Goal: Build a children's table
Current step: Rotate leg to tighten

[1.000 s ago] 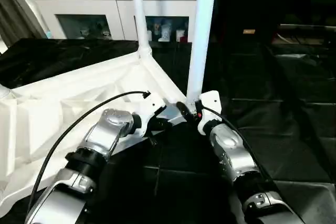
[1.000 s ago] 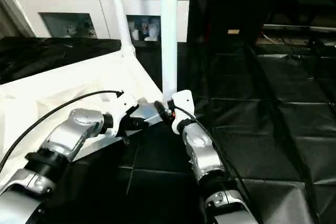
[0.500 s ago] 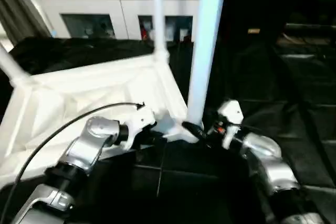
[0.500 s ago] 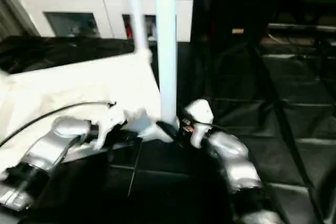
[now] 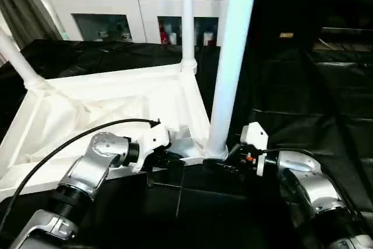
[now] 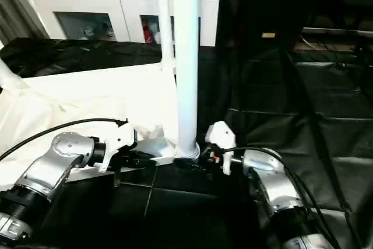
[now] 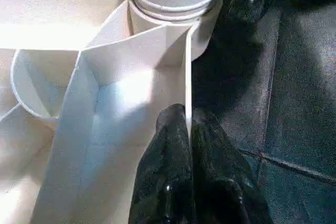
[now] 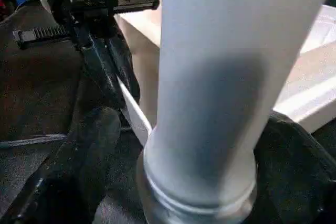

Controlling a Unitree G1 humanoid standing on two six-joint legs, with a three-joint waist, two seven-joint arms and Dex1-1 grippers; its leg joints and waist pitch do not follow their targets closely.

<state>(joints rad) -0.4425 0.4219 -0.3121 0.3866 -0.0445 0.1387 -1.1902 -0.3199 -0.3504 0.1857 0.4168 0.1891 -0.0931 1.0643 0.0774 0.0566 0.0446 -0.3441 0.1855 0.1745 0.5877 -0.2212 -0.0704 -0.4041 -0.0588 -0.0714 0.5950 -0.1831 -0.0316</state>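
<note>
Fingers of the left gripper are pinched shut on the thin rim of the children's table, one on each face of the wall, just beside the near corner socket. Across that socket the right gripper stands spread wide around the foot of the near leg, one dark finger on either side of it; whether they press the leg cannot be told. The white table lies upside down in the left and centre of the head views, its ribbed underside facing up. Three legs show standing in their sockets: the near one in the centre, a second leg at the far corner in the upper centre, and a third leg slanting at the upper left. The fourth corner is off the frame, so that leg may be left to fit, and the table looks yet to be turned upright. Around it spreads the black-sheeted table, with a white cabinet along the top edge
</note>
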